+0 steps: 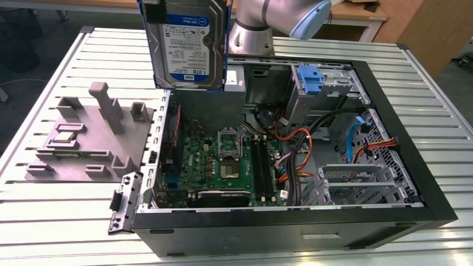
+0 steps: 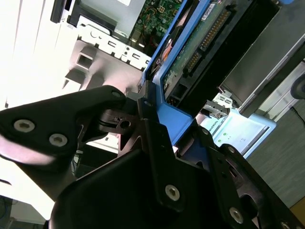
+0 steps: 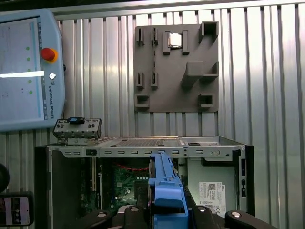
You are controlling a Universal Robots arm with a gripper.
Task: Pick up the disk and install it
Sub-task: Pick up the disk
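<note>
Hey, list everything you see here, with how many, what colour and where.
disk: one, grey, blue-and-white label, blue carrier, held upright above the case
computer case: one, black, open, on the table
motherboard: one, green, inside the case
bracket: one, blue, in the case's drive bay
fixture plate: one, grey, on the table, at the exterior view's left of the case
table: one, silver, slatted
teach pendant: one, pale blue-grey, on the table
robot arm: one, silver, behind the case
jaws: black, shut on the disk's carrier
</note>
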